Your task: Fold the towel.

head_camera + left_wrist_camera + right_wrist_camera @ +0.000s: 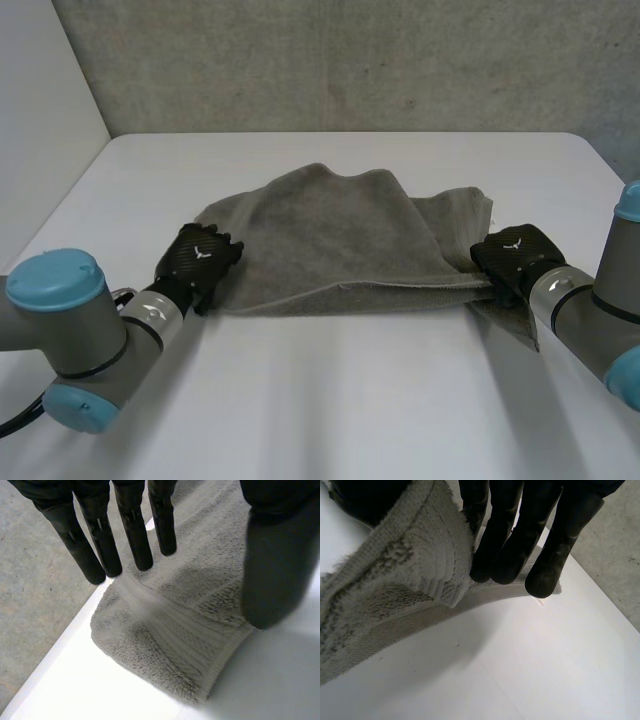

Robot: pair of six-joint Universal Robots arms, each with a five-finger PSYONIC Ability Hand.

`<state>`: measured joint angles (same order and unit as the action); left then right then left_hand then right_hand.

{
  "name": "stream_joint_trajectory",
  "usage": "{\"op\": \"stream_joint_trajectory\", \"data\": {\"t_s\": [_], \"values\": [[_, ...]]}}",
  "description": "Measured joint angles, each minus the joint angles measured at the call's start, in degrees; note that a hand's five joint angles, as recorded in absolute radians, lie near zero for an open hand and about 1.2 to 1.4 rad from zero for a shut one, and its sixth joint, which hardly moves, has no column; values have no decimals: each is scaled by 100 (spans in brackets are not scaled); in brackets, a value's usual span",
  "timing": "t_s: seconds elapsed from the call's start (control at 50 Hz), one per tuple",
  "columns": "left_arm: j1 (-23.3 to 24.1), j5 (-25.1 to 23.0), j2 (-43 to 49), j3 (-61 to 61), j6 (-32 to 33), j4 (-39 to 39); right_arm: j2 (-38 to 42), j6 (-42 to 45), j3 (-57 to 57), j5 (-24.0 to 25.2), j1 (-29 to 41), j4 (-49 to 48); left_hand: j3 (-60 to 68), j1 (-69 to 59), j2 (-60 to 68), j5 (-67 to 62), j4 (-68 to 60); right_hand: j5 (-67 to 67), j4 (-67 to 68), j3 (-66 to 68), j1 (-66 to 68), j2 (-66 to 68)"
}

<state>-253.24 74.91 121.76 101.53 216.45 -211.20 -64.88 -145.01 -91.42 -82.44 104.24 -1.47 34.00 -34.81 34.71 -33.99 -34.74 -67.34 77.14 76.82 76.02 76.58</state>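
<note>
On one table (330,400): one towel (330,240), left hand (200,258), right hand (515,255).

White table (330,400), concrete wall (350,60) (grey).

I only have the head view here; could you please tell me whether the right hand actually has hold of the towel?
Observer: Yes. In its wrist view the right hand pinches the towel edge between thumb and fingers, lifted clear of the table.
Operator: Thank you. And the left hand?
Observer: Its fingers are straight, held over a towel corner that lies flat on the table, not gripped.
</note>
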Motion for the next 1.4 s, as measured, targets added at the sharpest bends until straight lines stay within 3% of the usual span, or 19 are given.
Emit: {"op": "stream_joint_trajectory", "data": {"t_s": [0.28, 0.8, 0.98, 1.02, 1.08, 1.22, 1.4], "values": [[-345, -248, -531, -56, -278, 1103, 2, 0, 1, 0, 11, -10, -572, 551, -570, 650, 539, 0, 0, 0, 3, 1], [-453, -244, 393, -983, -330, 1107, 37, 0, -7, 9, 35, -20, 379, -282, 303, -393, -291, 0, 0, 0, 4, 1], [-423, -233, 649, -1354, -317, 1107, 35, -9, 12, 6, 25, -47, 1748, -1657, 1660, -1708, -1693, 0, 0, 0, 5, 1], [-419, -228, 726, -1470, -306, 1108, 18, -15, 29, 3, 21, -65, 3432, -3411, 3402, -3345, -3408, 0, 0, 0, 5, 2], [-418, -215, 791, -1597, -304, 1111, -20, -29, 61, 1, 18, -78, 5134, -5016, 5014, -5057, -5078, 0, 0, 0, 22, 1], [-435, -100, 571, -1738, -361, 1128, -338, -238, 340, -9, 18, -39, 5450, -5099, 5267, -5237, -5288, 0, 0, 0, 38, 2], [-465, 64, -722, -1661, -707, 1144, -1155, -508, 1022, 62, 29, 269, 5469, -5099, 5267, -5237, -5288, 0, 0, 0, 82, 2]]}}
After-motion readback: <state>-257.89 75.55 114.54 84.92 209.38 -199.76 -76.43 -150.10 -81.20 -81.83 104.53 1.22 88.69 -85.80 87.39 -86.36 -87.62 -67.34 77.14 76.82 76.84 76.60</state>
